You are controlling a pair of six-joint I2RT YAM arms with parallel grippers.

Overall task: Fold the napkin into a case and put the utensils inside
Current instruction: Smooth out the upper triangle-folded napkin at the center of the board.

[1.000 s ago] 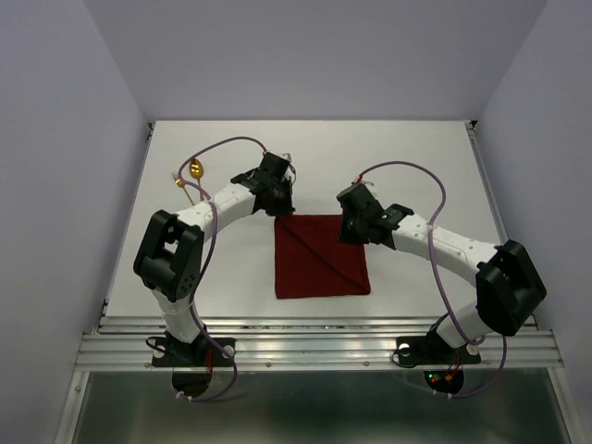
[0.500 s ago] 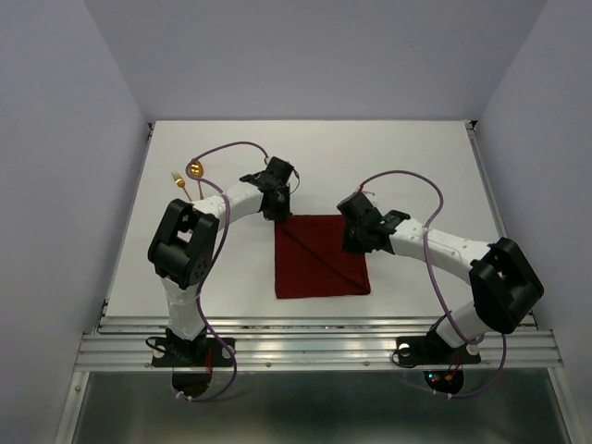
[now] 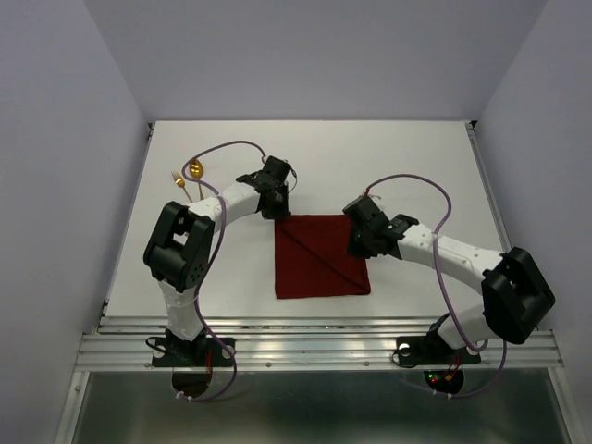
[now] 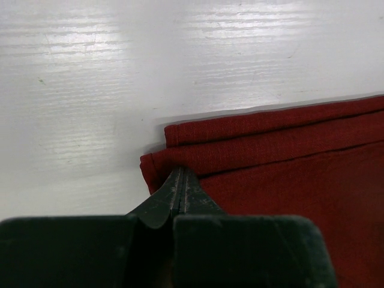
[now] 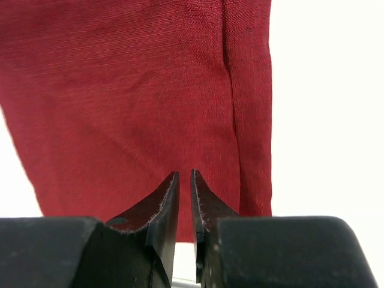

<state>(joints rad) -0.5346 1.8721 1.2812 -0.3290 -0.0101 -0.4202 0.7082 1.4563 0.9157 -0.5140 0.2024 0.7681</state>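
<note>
Napkin [image 3: 319,259] lies flat mid-table [image 3: 416,166], folded to a rough square with a diagonal crease across it. It is not yet the narrow case, so I'd judge the folding about half done. Layers are stacked at the far-left corner; the left wrist view shows two hemmed edges there, slightly offset.

Left gripper [image 4: 181,174] sits right at that corner, fingers pressed together with the tips on the edge of the lower layer. Can't tell whether cloth is actually caught between them. Likely reason: pin or grab the corner so the cloth doesn't slide during the next fold.

Right gripper [image 5: 185,175] is over the napkin's right side near the far-right corner. Its fingers stand a narrow slit apart with nothing visibly between them, and touching versus hovering is unclear. It looks lined up beside the doubled right hem, probably to pick up that edge and carry it across.

Spoon [image 3: 195,169] and fork [image 3: 176,178] lie together at the far-left of the table, well apart from the cloth, so they stay out of the way until a pouch exists.

Risk: a thin edge is easy to miss, or only the top layer gets taken.
</note>
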